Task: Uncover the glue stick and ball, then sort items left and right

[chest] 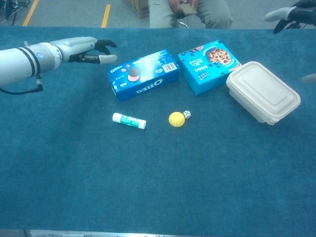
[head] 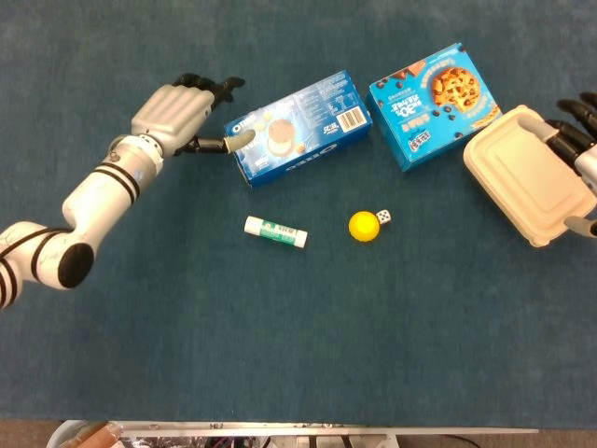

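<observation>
Glue stick (head: 275, 231) and yellow ball (head: 363, 226) both lie in the open on the blue table cover (head: 280, 355), well apart from each other, with a small white die (head: 383, 217) just beside the ball on its right. Behind them sits the Oreo box (head: 297, 128), flat and angled, and to its right a second blue cookie box (head: 434, 104). A beige lidded container (head: 530, 174) rests at the right end. The left hand (head: 177, 114) hovers just left of the Oreo box with its fingers spread and nothing in them — whether a fingertip touches the box I cannot tell. The right hand (head: 576, 140) shows only at the picture's edge, dark fingers spread apart near the container's far side, holding nothing that shows.
</observation>
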Robot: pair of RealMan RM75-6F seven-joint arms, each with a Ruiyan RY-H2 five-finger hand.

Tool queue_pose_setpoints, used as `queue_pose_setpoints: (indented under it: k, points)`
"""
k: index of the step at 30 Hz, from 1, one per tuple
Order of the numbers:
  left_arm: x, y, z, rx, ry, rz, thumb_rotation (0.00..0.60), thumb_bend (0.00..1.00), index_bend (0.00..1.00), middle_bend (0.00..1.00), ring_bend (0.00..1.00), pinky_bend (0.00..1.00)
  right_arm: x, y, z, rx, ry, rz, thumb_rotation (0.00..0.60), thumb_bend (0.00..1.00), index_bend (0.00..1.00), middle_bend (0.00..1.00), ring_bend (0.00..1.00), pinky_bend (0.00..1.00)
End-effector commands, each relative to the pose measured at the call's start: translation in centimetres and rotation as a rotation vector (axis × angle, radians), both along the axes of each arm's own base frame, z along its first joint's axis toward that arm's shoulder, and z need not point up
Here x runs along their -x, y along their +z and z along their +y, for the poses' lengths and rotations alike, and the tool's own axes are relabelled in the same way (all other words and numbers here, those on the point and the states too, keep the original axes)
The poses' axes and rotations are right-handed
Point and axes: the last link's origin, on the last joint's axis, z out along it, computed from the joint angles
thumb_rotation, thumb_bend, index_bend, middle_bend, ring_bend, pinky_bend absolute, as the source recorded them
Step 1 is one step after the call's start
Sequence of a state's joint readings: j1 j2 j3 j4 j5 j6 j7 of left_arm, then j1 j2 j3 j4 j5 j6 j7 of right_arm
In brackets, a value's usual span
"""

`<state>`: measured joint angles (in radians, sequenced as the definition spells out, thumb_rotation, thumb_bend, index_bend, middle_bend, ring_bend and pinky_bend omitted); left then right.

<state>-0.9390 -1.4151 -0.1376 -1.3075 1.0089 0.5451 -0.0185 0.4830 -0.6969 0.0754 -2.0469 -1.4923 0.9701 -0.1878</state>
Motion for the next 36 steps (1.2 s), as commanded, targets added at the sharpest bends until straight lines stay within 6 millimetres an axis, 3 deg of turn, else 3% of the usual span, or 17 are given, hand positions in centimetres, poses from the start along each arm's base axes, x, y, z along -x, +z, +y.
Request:
queue_pose_setpoints:
  k: [1, 26, 31, 36]
  points:
    - [0.2, -0.6, -0.2, 0.020, 0.007, 0.017, 0.079, 0.19, 0.22, 0.19, 0.09, 0.07, 0.1, 0.1, 0.0, 0.002, -0.002, 0.000, 0.600, 0.00, 0.09, 0.24, 0.09, 0.08]
    - [-2.7, -2.1, -5.6, 0.208, -0.078, -0.040, 0.083, 0.19, 0.22, 0.20, 0.11, 0.07, 0.1, -0.5, 0.3, -0.022, 0.009, 0.008, 0.600, 0.00, 0.09, 0.24, 0.09, 0.08]
    - [-1.9, -0.6, -4.8, 0.138, -0.059, -0.067, 0.080, 0.19, 0.22, 0.20, 0.11, 0.07, -1.0, -1.3, 0.8, -0.074, 0.056, 0.021, 0.600, 0.00, 0.09, 0.24, 0.09, 0.10]
    - [0.0, 2.9, -4.9, 0.032, -0.029, -0.096, 0.082, 0.19, 0.22, 0.19, 0.11, 0.07, -2.5, -2.6, 1.1, -0.159, 0.115, 0.067, 0.600, 0.00, 0.09, 0.25, 0.13, 0.18]
